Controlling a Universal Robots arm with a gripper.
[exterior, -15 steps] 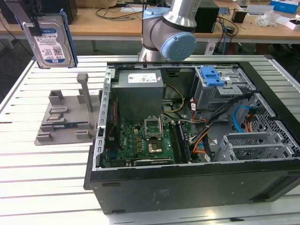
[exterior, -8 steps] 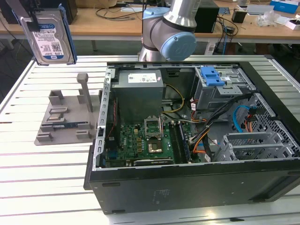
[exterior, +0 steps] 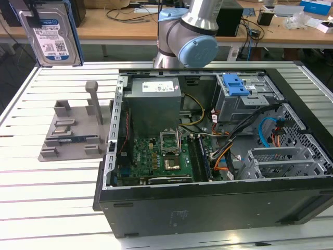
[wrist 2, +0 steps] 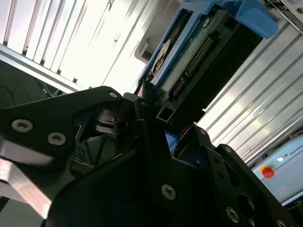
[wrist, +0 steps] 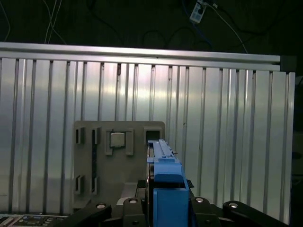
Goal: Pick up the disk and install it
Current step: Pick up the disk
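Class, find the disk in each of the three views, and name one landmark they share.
Exterior view: the disk, held high, at the exterior view's left.
First wrist view: the disk edge-on in the end effector.
Second wrist view: the disk's connector end faces the camera.
Shared landmark: the slatted table.

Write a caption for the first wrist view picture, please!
The hand grips the blue-framed disk over the grey holder on the slatted table.

Silver-grey tubular arm (exterior: 202,13) behind the open computer case (exterior: 208,208), rounded joint housing with a pale blue cap (exterior: 201,51), matte black gripper (wrist 2: 154,103) of angular plate links, silver screws (wrist 2: 57,138) dotted along them
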